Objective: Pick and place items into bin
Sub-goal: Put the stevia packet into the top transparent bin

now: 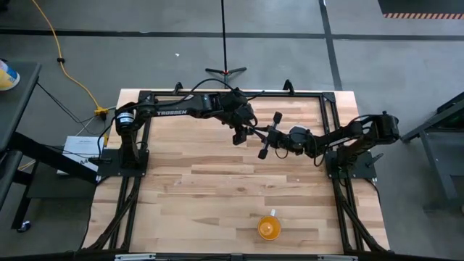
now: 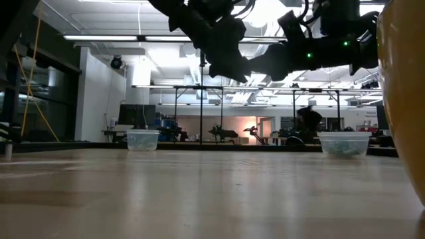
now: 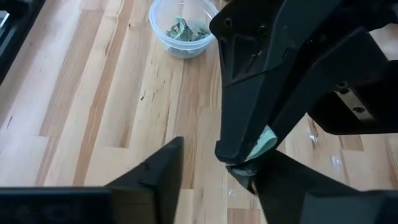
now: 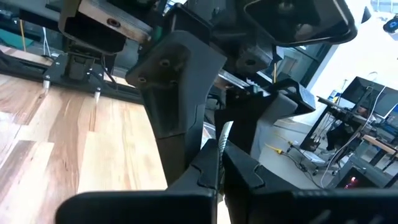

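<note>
My right gripper (image 4: 219,163) is shut on one tiny pale green-grey item (image 4: 225,133), held above mid-table (image 1: 264,143). My left gripper (image 3: 211,160) is open and meets it there (image 1: 241,134). Its two fingers stand on either side of the right gripper's tips and the item (image 3: 265,140); whether they touch, I cannot tell. A clear cup (image 3: 181,28) with more green-grey items stands on the table below. The low view shows two clear cups (image 2: 143,139) (image 2: 344,143) near the far edge. My right gripper pinches the pale item between its two fingertips (image 4: 208,167), and a thin edge of it (image 4: 226,129) sticks out past them. The item is lifted clear of the table. In the left wrist view it shows at the tip of the right finger (image 3: 249,118).
An orange cup (image 1: 269,228) stands near the table's near edge and fills the low view's right side (image 2: 405,99). The black frame (image 1: 145,98) runs along the table's edges. Bare wood (image 1: 196,188) lies between the arms and the orange cup.
</note>
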`<control>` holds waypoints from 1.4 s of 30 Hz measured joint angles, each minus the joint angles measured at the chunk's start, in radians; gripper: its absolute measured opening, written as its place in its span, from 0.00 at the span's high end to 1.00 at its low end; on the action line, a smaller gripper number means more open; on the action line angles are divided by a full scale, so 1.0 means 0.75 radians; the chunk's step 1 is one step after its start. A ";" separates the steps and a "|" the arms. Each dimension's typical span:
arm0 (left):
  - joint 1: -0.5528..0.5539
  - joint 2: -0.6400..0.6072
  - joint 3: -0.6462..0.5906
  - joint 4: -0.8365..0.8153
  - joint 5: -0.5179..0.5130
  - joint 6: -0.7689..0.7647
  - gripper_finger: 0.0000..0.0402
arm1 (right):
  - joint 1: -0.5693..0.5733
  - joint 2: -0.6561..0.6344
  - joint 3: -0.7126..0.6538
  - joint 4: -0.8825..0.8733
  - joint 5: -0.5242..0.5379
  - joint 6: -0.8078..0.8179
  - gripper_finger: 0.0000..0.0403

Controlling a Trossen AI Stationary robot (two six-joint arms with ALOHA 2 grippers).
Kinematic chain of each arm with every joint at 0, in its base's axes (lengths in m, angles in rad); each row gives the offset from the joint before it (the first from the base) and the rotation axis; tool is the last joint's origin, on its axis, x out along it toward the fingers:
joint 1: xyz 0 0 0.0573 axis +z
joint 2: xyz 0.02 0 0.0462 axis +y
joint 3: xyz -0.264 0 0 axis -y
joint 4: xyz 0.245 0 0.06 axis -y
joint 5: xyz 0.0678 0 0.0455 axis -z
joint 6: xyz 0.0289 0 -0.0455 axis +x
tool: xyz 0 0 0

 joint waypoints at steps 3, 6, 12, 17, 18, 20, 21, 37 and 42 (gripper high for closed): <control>0.000 0.000 0.000 -0.001 0.000 0.002 0.57 | 0.000 0.000 0.000 0.002 0.000 -0.004 1.00; -0.001 0.000 0.000 0.001 0.000 0.029 0.67 | 0.000 0.000 0.000 0.014 -0.003 -0.004 1.00; -0.001 0.000 0.000 0.009 0.008 0.045 0.91 | -0.002 0.000 -0.001 0.023 -0.026 -0.005 0.98; -0.002 0.000 -0.001 0.004 -0.013 0.050 0.90 | 0.002 -0.001 -0.001 0.022 -0.025 -0.028 0.90; -0.003 0.000 -0.001 -0.006 -0.026 0.050 0.90 | 0.005 -0.001 -0.001 0.019 -0.021 -0.053 0.86; -0.004 0.000 -0.001 -0.034 -0.060 0.056 0.90 | 0.018 -0.001 -0.001 0.020 0.024 -0.105 0.78; -0.003 0.000 -0.001 -0.055 -0.099 0.066 0.90 | 0.027 -0.001 -0.001 0.027 0.059 -0.115 0.73; 0.173 -0.129 0.001 -0.166 -0.317 0.114 0.90 | 0.097 -0.661 -0.004 -1.092 -0.209 0.278 0.57; 0.224 -0.147 0.000 -0.096 -0.307 0.145 0.90 | 0.113 -0.863 -0.005 -1.245 -0.384 0.340 0.80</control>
